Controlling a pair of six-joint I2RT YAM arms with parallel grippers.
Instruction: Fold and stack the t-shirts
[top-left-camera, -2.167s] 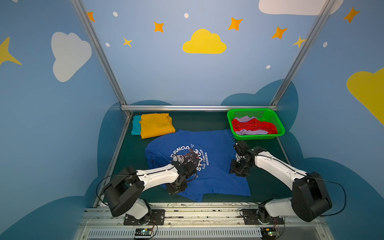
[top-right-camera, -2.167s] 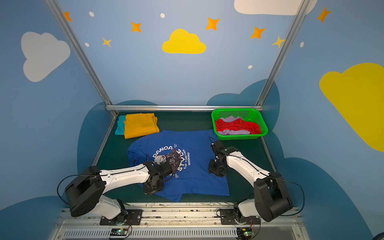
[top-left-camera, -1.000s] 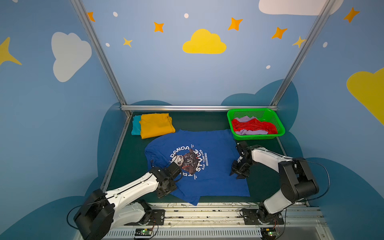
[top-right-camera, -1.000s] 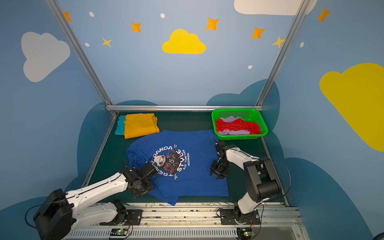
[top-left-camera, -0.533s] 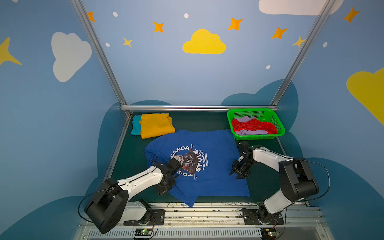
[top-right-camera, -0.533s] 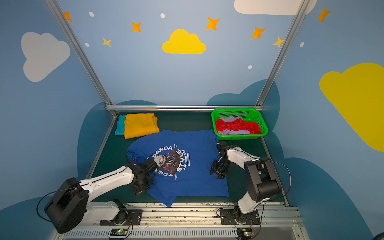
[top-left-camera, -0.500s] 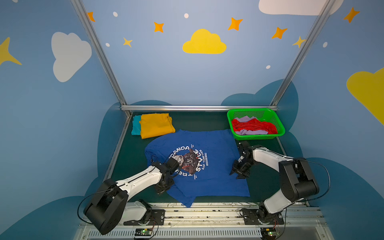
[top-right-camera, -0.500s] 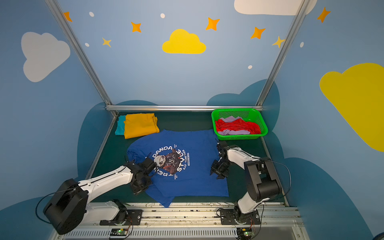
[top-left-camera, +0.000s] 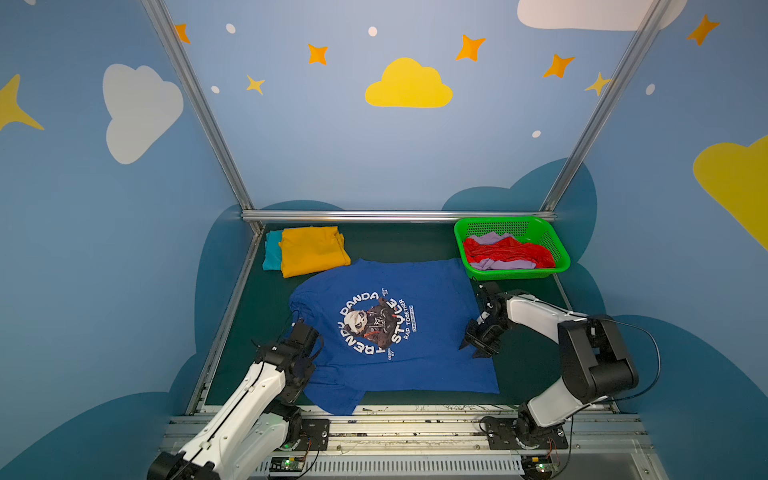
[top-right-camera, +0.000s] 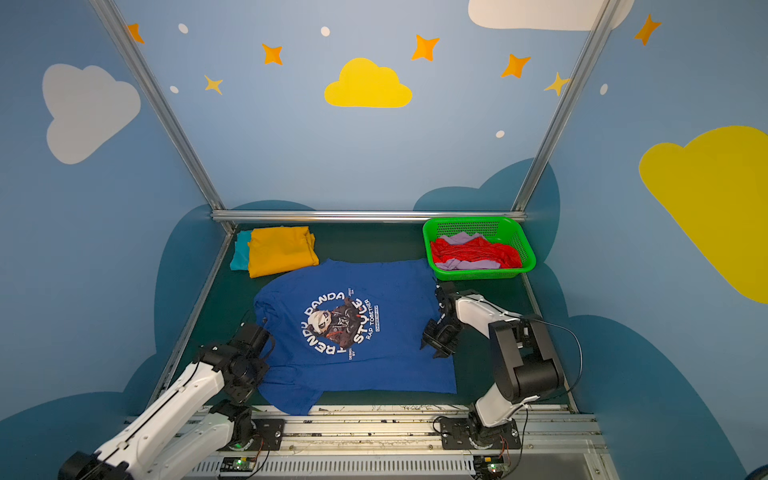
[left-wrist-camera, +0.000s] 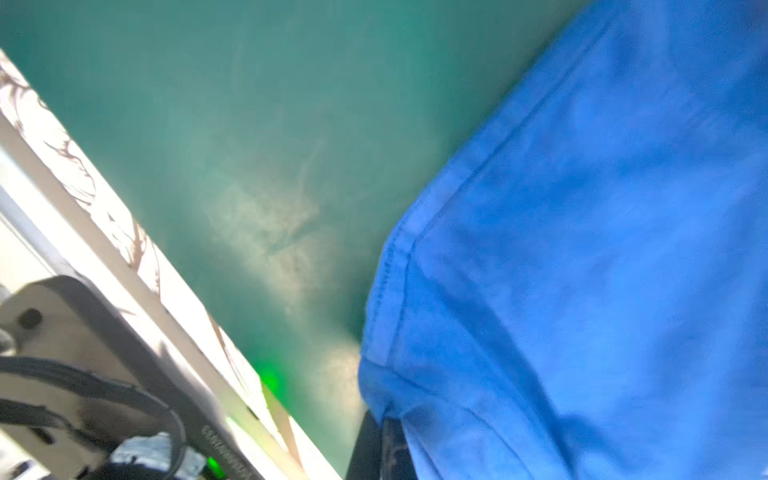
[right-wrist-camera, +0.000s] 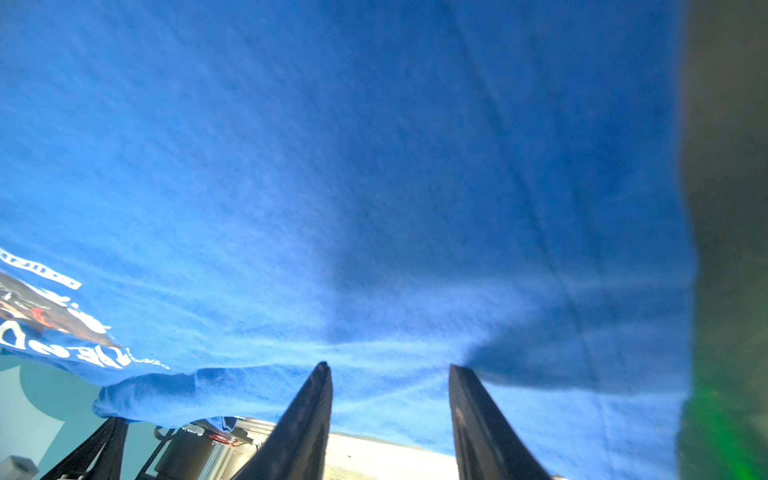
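Observation:
The royal blue t-shirt (top-left-camera: 436, 328) (top-right-camera: 395, 332) lies spread on the dark green table, panda print up. My left gripper (top-left-camera: 305, 370) (top-right-camera: 253, 374) sits at its left sleeve edge. In the left wrist view the blue t-shirt (left-wrist-camera: 582, 249) drapes over the left gripper (left-wrist-camera: 382, 449), which is shut on it. My right gripper (top-left-camera: 478, 345) (right-wrist-camera: 388, 370) is open, fingertips resting on the blue t-shirt (right-wrist-camera: 332, 166) near its right edge. A folded mustard yellow t-shirt (top-left-camera: 309, 249) lies on a teal one (top-left-camera: 271, 251) at the back left.
A bright green mesh basket (top-left-camera: 515, 273) at the back right holds a crumpled red t-shirt (top-left-camera: 507, 251) and a lilac one (top-left-camera: 488, 239). A metal rail (top-left-camera: 399, 216) runs along the back. The arm bases stand on the track (top-left-camera: 415, 428) at the front edge.
My left gripper has slid left from the shirt's lower left part to its left sleeve edge and closed on the cloth. The right gripper has barely moved.

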